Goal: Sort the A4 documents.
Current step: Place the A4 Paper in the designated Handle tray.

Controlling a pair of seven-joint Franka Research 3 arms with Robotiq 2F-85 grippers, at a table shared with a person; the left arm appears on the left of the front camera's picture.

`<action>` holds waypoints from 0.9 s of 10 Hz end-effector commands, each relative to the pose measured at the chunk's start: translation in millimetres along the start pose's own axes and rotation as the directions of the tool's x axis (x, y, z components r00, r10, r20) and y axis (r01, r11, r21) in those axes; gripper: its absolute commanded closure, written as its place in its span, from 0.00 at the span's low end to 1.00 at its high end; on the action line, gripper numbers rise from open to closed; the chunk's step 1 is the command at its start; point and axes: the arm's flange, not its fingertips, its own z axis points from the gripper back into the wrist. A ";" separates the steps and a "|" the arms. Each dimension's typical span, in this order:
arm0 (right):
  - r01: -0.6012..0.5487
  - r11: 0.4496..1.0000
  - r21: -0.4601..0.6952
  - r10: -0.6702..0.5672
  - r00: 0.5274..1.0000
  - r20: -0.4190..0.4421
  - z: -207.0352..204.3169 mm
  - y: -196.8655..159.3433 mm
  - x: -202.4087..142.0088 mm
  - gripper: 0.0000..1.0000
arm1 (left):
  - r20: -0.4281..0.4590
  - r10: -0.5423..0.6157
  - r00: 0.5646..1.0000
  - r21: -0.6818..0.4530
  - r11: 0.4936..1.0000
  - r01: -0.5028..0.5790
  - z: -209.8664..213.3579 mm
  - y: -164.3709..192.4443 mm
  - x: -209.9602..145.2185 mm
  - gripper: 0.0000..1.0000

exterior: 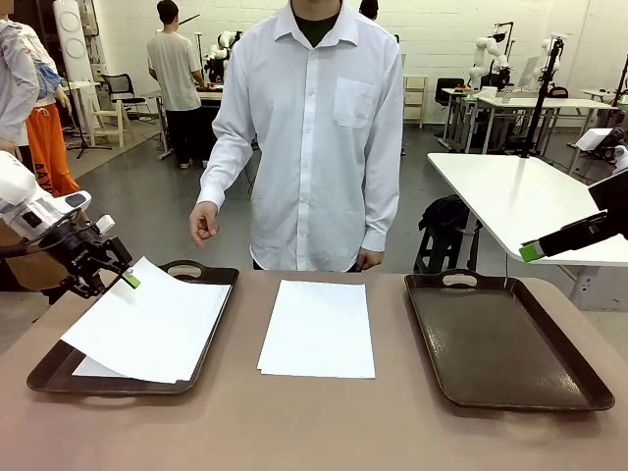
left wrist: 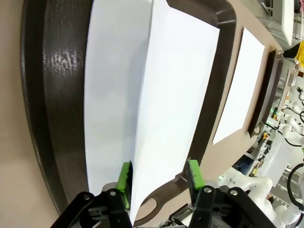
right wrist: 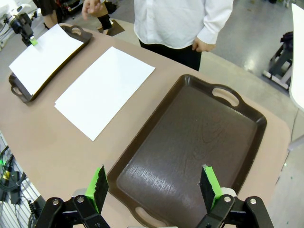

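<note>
"Front view: how many trays?"
"Two. The left tray (exterior: 218, 278) holds two A4 sheets (exterior: 157, 329); a centre stack (exterior: 317, 329) lies between it and the right tray (exterior: 500, 343)."
"Jaws?"
"The left gripper (exterior: 126, 279) stands parted around the top sheet's corner; the right gripper (right wrist: 154, 187) gapes above the right tray."

The left arm (exterior: 29, 211) is white and round, with a grey part near the wrist. The left gripper (exterior: 116, 273) is black. Its two fingers (left wrist: 124, 178) have bright green pads (left wrist: 194, 172) at the tips and small round bolts at the joints. The right gripper (right wrist: 154, 183) looks the same: black, with green pads and round bolts. The person (exterior: 314, 128) wears a white shirt (exterior: 294, 196) with long sleeves, a collar and a chest pocket (exterior: 353, 103). A dark top (exterior: 314, 25) shows at the neck.
</note>
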 end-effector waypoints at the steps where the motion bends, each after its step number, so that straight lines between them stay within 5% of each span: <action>1: 0.003 1.000 0.012 -0.003 1.000 0.002 -2.1 -0.5 -0.5 0.00 | 0.026 0.023 0.999 0.090 0.996 -0.026 2.8 -4.1 -3.8 0.23; 2: 0.003 1.000 0.012 -0.003 1.000 0.002 -2.1 -0.5 -0.5 0.00 | 0.047 0.034 0.998 0.134 0.990 -0.040 4.9 -6.3 -5.6 0.10; 4: 0.003 1.000 0.012 -0.003 1.000 0.002 -2.1 -0.5 -0.5 0.00 | 0.065 0.026 0.998 0.170 0.985 -0.037 10.2 -12.3 -8.5 0.00; 7: 0.003 1.000 0.012 -0.003 1.000 0.002 -2.1 -0.5 -0.5 0.00 | 0.097 0.023 0.995 0.077 0.997 -0.031 17.1 -20.4 -10.7 0.00; 9: 0.003 1.000 0.012 -0.003 1.000 0.002 -2.1 -0.5 -0.5 0.00 | 0.065 -0.002 0.998 0.143 0.990 -0.007 17.3 -12.6 -2.2 0.00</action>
